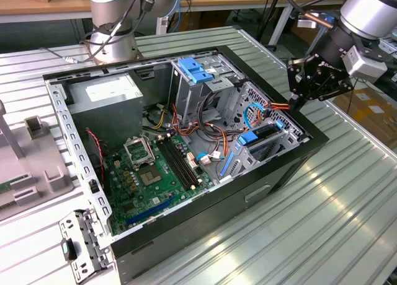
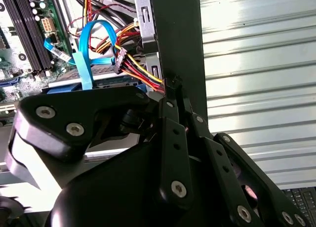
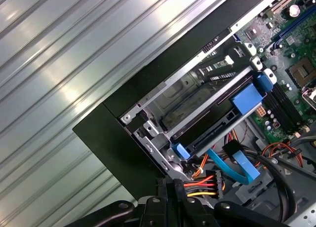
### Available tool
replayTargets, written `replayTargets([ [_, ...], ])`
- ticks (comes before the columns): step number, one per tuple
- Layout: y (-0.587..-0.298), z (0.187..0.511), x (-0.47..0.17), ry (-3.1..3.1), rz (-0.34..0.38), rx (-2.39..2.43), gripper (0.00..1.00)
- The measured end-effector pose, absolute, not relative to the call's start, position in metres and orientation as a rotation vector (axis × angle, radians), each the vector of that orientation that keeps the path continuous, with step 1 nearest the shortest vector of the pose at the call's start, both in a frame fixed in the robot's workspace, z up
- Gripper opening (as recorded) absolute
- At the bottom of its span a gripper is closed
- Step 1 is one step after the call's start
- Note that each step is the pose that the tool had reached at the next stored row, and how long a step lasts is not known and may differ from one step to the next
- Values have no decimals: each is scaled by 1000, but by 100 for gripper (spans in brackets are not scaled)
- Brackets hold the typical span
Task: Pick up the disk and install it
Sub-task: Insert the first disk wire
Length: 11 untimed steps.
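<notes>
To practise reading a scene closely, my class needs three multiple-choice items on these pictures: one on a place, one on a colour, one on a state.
1. In the exterior view, where is the gripper?
A. Over the middle of the motherboard
B. Above the grey power supply
C. At the corner of the open case on the exterior view's right

2. What colour is the flat cable looping beside the wire bundle?
A. Blue
B. Green
C. White

3. What state is the gripper in?
A. Wide open and empty
B. Shut on the end of the wire bundle
C. Shut on a screwdriver

Answers:
1 C: it sits at that corner, off the motherboard.
2 A: the flat cable is bright blue in both wrist views.
3 B: the fingers meet where the red, yellow and black wires end.
</notes>
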<state>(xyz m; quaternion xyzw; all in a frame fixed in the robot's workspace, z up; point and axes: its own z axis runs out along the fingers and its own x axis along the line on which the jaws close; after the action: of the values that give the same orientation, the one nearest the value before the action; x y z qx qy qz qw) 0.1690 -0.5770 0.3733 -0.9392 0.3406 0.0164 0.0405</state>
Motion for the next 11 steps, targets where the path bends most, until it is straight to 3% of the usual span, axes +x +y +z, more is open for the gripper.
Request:
replayTargets([
  [11,-577,373,164,1043,50,-2877,17],
])
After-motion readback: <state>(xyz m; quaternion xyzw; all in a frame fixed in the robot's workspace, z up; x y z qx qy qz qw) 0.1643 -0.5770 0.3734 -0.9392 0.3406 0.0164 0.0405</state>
